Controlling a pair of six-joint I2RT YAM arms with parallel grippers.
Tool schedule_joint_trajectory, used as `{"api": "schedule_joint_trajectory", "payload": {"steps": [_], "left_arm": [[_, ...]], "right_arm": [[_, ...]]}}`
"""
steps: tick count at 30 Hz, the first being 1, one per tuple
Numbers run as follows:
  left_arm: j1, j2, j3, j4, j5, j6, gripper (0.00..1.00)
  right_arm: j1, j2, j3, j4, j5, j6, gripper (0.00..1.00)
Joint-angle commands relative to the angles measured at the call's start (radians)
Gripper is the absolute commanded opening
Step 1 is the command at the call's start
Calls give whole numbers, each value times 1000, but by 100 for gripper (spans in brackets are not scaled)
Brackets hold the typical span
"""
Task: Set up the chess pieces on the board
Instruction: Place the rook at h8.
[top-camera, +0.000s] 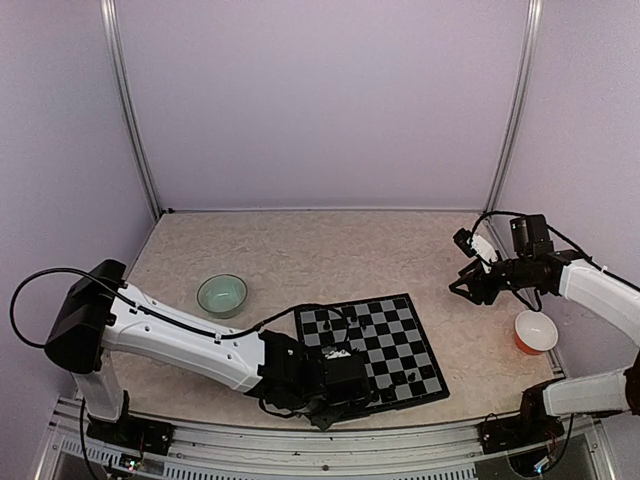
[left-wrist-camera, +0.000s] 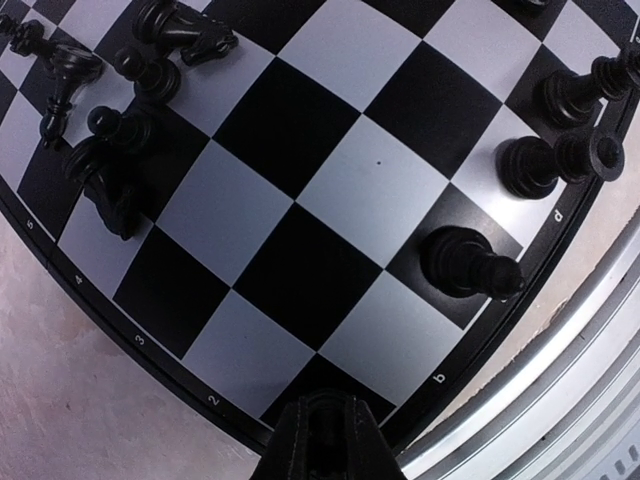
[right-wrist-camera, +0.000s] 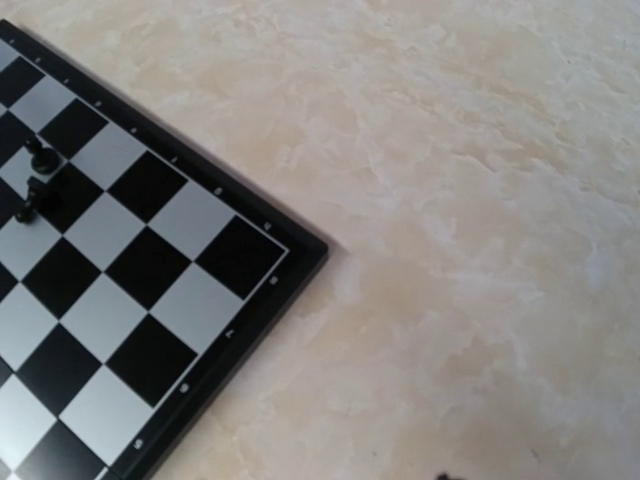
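The board (top-camera: 395, 335) lies at the table's near middle, and its corner also shows in the right wrist view (right-wrist-camera: 130, 300). Black chess pieces lie in a toppled heap (left-wrist-camera: 110, 150) on its left squares. Three more pieces (left-wrist-camera: 465, 262) stand along one border. A few small pieces (right-wrist-camera: 38, 185) stand further in. My left gripper (left-wrist-camera: 325, 440) hangs low over the board's near-left corner with its fingers shut. I cannot make out whether a piece sits between them. My right gripper (top-camera: 470, 287) is raised off to the board's right, open and holding nothing.
A pale green bowl (top-camera: 222, 295) sits left of the board. An orange-and-white cup (top-camera: 536, 332) stands at the right, under the right arm. The metal rail (left-wrist-camera: 560, 400) of the table's near edge runs close to the board's corner.
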Motion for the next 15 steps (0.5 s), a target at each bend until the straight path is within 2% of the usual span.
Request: {"api": "schedule_joint_trajectory", "payload": {"steps": [1, 6, 15], "left_arm": [[9, -4, -4, 23, 25, 6, 15], [6, 2, 44, -39, 8, 13, 31], [56, -77, 196, -153, -105, 83, 39]], "right_arm": [[-9, 11, 1, -20, -18, -9, 48], [-9, 14, 1, -21, -19, -10, 49], [-9, 10, 1, -22, -16, -10, 48]]}}
